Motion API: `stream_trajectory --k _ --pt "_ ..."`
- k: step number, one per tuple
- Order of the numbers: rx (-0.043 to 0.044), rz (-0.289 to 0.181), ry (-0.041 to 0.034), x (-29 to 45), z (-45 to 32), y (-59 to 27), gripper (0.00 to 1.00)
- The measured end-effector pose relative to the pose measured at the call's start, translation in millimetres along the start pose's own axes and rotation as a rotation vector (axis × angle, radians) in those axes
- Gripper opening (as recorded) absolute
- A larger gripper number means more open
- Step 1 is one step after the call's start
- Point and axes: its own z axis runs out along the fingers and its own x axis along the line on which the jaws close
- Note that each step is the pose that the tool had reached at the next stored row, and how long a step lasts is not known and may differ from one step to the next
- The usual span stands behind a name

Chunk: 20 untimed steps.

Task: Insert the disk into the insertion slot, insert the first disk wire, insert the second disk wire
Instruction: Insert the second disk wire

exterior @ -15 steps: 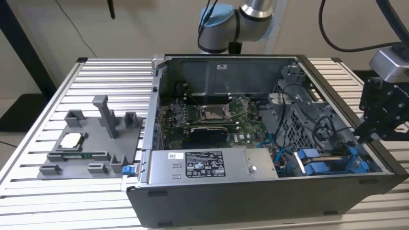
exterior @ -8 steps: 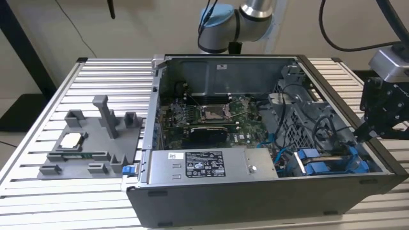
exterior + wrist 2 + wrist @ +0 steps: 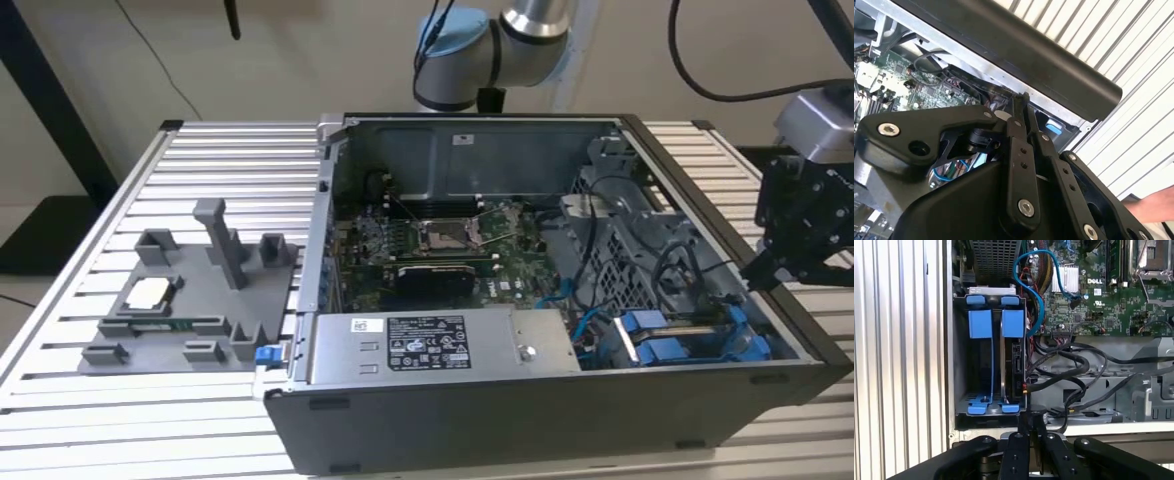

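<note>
Already the disk [image 3: 1007, 370] is seated on edge inside the drive cage [image 3: 960, 365]. It is clipped in its blue carrier [image 3: 1013, 322], so its connector edge faces up. The gripper [image 3: 1027, 420] is held just outside the cage's open end with its fingers drawn together. Whether a wire is pinched cannot be told.

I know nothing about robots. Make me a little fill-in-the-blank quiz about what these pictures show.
1. The disk stands in the metal cage, clipped in a ___ frame.
2. The gripper hangs to the exterior view's ___ of the computer case.
3. The grey tray lies on the table to the exterior view's ___ of the case.

Missing words: blue; right; left.
</note>
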Motion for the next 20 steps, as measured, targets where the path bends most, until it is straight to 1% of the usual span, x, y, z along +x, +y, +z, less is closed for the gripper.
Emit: stream_trajectory --k 4,5,7,10,16,20 --pt "-0.0003 0.000 0.0002 -0.2 -4.2 6.3 0.16" --pt "-0.0004 0.000 -0.0004 -0.4 -6.2 8.4 0.16" --pt "-0.0006 0.000 -0.0040 -0.6 -9.0 13.0 0.16" --pt "-0.0006 0.000 -0.0067 -0.7 -11.8 20.6 0.16" --pt "-0.0005 0.002 -0.0073 -1.9 -16.5 36.5 0.16" --pt "-0.0005 0.002 -0.0082 -4.5 -19.6 46.8 0.16"
